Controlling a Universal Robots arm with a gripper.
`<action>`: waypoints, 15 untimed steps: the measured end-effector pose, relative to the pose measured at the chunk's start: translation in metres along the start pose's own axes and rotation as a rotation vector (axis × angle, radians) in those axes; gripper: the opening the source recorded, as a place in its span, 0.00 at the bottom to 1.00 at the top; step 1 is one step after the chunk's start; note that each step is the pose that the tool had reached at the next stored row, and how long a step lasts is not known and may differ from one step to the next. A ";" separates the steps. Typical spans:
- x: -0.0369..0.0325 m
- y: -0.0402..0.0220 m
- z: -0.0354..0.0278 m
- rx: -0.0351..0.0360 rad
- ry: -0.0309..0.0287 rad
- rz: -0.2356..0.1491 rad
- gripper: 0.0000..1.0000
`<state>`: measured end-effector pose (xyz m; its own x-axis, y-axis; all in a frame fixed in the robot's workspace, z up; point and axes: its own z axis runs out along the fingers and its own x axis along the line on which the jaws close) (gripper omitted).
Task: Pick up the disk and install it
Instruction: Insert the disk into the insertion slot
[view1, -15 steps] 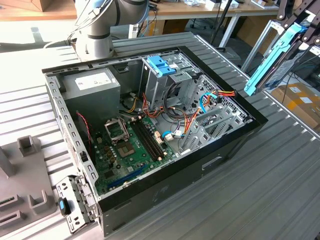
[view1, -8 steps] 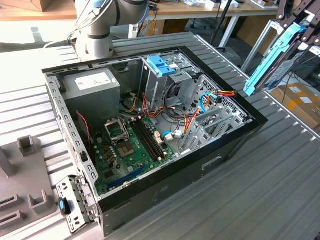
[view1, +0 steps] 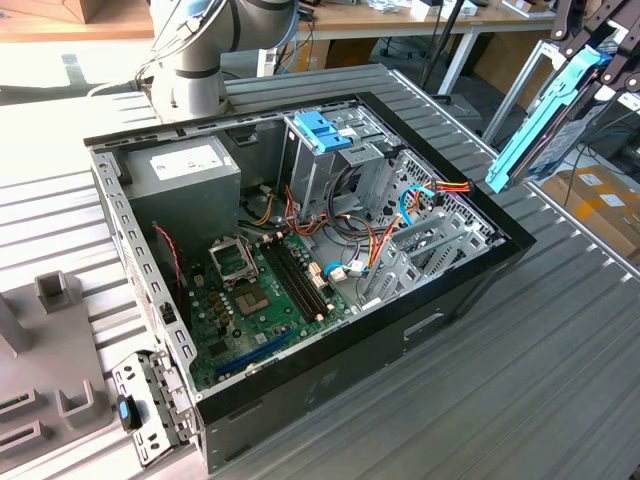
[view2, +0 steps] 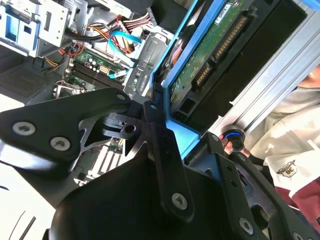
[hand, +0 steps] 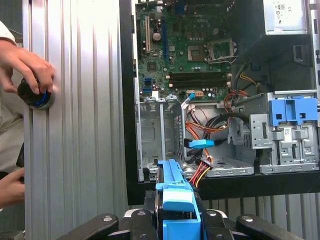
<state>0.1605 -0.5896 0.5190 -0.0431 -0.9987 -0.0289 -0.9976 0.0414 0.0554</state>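
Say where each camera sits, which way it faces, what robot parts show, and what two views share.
Exterior view: off the arm, looking down into the computer case; arm base, gripper holding the disk.
First wrist view: at the wrist, facing past the disk into the case; gripper links.
Second wrist view: at the wrist, along the disk; gripper links.
Both wrist views share a person's hand on a knob.

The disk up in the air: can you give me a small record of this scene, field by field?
Disk: tilted, in the air, off the case toward the exterior view's right
Gripper: shut on the disk
Case: open on the table, motherboard and cables exposed
Installed: not yet
Person: hand on a black knob on the table beside the case
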 end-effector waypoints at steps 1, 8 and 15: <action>0.0000 0.0007 0.0000 0.0000 0.0001 0.000 0.37; 0.0001 0.0041 0.0002 0.0000 0.0001 0.000 0.37; 0.0003 0.0073 0.0005 0.0000 0.0000 0.000 0.37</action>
<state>0.1531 -0.5896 0.5189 -0.0431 -0.9987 -0.0289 -0.9976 0.0414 0.0554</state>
